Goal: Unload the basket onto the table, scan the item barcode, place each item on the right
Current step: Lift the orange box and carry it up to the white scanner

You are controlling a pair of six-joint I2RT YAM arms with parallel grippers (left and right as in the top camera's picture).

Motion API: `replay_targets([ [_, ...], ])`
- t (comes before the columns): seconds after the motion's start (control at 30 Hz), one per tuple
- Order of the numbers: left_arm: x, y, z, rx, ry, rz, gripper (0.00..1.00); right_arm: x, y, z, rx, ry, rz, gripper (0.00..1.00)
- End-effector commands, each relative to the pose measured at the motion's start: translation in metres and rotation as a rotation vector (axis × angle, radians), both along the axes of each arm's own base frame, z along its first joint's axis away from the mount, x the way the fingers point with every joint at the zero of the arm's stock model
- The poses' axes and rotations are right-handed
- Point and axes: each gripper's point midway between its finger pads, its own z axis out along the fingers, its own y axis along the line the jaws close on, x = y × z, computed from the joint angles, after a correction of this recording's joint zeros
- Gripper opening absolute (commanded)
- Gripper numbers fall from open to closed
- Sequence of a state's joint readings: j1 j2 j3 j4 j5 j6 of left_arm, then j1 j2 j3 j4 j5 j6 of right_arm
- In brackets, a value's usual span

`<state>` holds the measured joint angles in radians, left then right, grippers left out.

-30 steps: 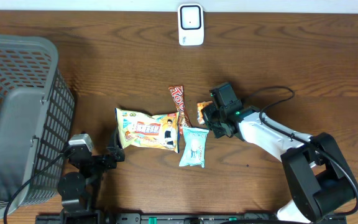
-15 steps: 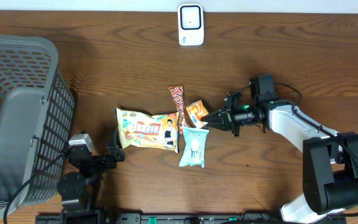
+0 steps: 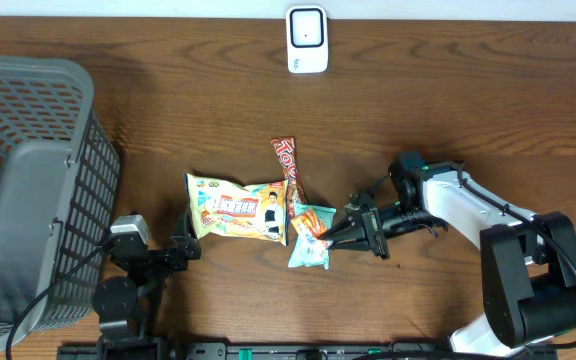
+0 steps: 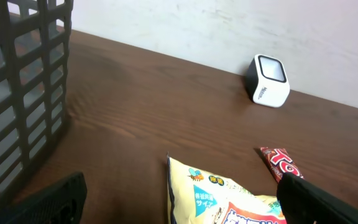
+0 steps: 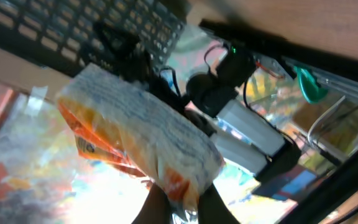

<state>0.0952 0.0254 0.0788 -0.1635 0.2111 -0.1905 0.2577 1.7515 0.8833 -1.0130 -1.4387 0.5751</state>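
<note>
Since 1 second ago, the right claw has swung nearer, clamped on the orange packet, which is now above the teal packet beside the yellow bag. Left claw stands apart.

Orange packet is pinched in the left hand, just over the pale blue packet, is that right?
Not quite: it is the right hand that pinches the orange packet, just over the pale blue packet. The overhead view shows it.
</note>
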Motion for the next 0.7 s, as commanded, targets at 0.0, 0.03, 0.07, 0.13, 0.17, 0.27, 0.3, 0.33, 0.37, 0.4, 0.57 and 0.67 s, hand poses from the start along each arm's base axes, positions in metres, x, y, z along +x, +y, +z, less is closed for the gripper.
replay_targets([
  [0.0,0.000,-0.002,-0.014,-0.013,0.032,-0.007,0.98,-0.009,0.000,0.013,0.095,-0.179,0.026,0.02],
  [0.03,0.000,-0.002,-0.014,-0.013,0.032,-0.007,0.98,-0.012,0.000,0.014,0.101,-0.195,0.032,0.02],
  [0.07,0.000,-0.002,-0.014,-0.013,0.032,-0.007,0.98,-0.014,0.000,0.014,0.106,-0.217,0.039,0.01],
  [0.13,0.000,-0.002,-0.014,-0.013,0.032,-0.007,0.98,-0.016,-0.001,0.015,0.117,-0.249,0.045,0.01],
  [0.17,0.000,-0.002,-0.014,-0.013,0.032,-0.007,0.98,-0.016,-0.001,0.015,0.121,-0.261,0.047,0.01],
  [0.27,0.000,-0.002,-0.014,-0.013,0.032,-0.007,0.98,-0.011,0.000,0.014,0.135,-0.314,0.044,0.01],
  [0.3,0.000,-0.002,-0.014,-0.013,0.032,-0.007,0.98,-0.006,0.000,0.012,0.145,-0.360,0.041,0.01],
  [0.33,0.000,-0.002,-0.014,-0.013,0.032,-0.007,0.98,-0.003,0.000,0.011,0.154,-0.395,0.040,0.01],
  [0.37,0.000,-0.002,-0.014,-0.013,0.032,-0.007,0.98,0.007,0.001,0.008,0.174,-0.486,0.036,0.02],
  [0.4,0.000,-0.002,-0.014,-0.013,0.032,-0.007,0.98,0.014,0.002,0.007,0.186,-0.553,0.033,0.01],
  [0.57,0.000,-0.002,-0.014,-0.013,0.032,-0.007,0.98,0.076,0.000,-0.034,-0.048,-0.843,0.025,0.02],
  [0.67,0.000,-0.002,-0.014,-0.013,0.032,-0.007,0.98,0.129,0.000,-0.037,-0.181,-1.050,-0.061,0.01],
])
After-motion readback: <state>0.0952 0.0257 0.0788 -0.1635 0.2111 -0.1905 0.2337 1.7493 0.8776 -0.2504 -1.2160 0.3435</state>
